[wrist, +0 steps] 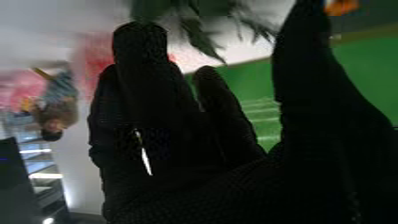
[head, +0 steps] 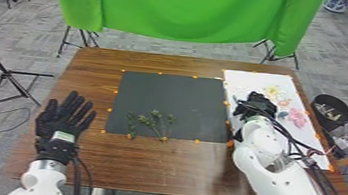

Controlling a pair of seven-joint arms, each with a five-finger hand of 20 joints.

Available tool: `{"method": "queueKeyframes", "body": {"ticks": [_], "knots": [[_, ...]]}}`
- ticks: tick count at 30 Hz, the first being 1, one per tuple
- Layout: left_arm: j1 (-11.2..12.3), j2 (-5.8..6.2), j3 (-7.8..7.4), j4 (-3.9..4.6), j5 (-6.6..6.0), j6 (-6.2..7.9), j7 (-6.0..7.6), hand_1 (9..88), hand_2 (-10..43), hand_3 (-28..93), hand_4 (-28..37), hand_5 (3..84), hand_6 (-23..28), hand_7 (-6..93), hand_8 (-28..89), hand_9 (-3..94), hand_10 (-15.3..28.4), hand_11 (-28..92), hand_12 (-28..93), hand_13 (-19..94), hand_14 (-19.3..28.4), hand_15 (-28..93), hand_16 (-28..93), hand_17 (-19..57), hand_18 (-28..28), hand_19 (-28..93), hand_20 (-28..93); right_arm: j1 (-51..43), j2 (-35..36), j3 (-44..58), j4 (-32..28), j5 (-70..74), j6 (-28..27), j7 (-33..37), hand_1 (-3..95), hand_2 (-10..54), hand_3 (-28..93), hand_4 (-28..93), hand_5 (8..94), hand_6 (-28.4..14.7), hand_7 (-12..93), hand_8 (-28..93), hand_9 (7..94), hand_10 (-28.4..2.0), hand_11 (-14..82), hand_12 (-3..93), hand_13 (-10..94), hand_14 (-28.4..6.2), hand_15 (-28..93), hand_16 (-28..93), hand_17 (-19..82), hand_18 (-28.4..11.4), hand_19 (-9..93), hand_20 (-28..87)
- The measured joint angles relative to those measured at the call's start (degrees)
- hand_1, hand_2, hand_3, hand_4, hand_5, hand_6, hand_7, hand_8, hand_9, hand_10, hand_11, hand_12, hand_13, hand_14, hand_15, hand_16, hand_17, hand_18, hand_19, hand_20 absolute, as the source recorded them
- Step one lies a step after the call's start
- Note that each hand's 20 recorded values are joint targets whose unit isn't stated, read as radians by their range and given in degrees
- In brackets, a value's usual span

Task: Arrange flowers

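Note:
My right hand (head: 257, 104) is over the white sheet (head: 247, 78), close beside a yellow flower (head: 272, 90) and a peach one (head: 284, 102). Pink flowers (head: 298, 117) lie to its right. On the dark mat (head: 170, 95), several green sprigs (head: 155, 125) rest near the front edge. My left hand (head: 64, 119) is held open in the air at the mat's left, its fingers spread and away from the flowers. In the right wrist view, my right hand (wrist: 191, 150) has its fingers and thumb extended, with green leaves (wrist: 200, 37) by the fingertips; whether they touch cannot be told.
Orange tape pieces mark the edges of the mat and sheet on the brown table (head: 174, 168). A black bin (head: 332, 109) stands off the table's right side. Beyond the far edge hangs a green cloth (head: 186, 11) between stands.

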Motion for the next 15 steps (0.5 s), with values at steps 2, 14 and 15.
{"method": "queueKeyframes", "body": {"ticks": [2, 14, 15], "knots": [[0.22, 0.06, -0.21, 0.0, -0.06, 0.2, 0.21, 25.3, 18.1, 73, -28.3, 42.7, 10.3, 15.2, -8, 30.9, 15.6, 28, 12, 25, 17.2, 45, -9, -6.6, 14.6, 38, 8, -0.38, -0.39, 0.43, 0.15, 0.51, -1.57, 0.37, 53.6, -9.5, 72, -28, 50.8, -10.0, 10, -10, 61.1, -19.8, 9.8, 11.3, 74, -9.5, 47, 26, 33, -25.8, 84, 32], [0.62, -0.05, 0.13, -0.52, -3.19, 2.15, 0.79, 25.6, 17.5, 74, -28.3, 42.1, 10.6, 16.3, -8, 28.6, 15.3, 30, 12, 24, 17.2, 47, -9, -6.9, 14.8, 39, 9, -1.38, -1.52, 2.41, -0.29, -0.45, -2.58, -2.46, 67.3, -9.5, 67, -28, 72.4, -0.2, 51, 11, 85.8, -10.1, 3.6, 24.8, 88, -2.7, 40, 40, 40, -23.0, 87, 40], [0.71, -0.05, 0.13, -0.57, -3.23, 2.34, 0.88, 25.6, 17.3, 74, -28.3, 42.0, 10.6, 16.4, -8, 28.4, 15.1, 30, 12, 24, 17.1, 47, -9, -6.8, 14.7, 39, 9, -1.73, -1.66, 2.46, -0.32, -0.8, -1.87, -2.46, 67.3, -9.5, 68, -28, 73.0, -0.2, 51, 11, 87.0, -9.7, 3.5, 25.7, 89, -2.6, 40, 40, 40, -23.2, 87, 40]]}}
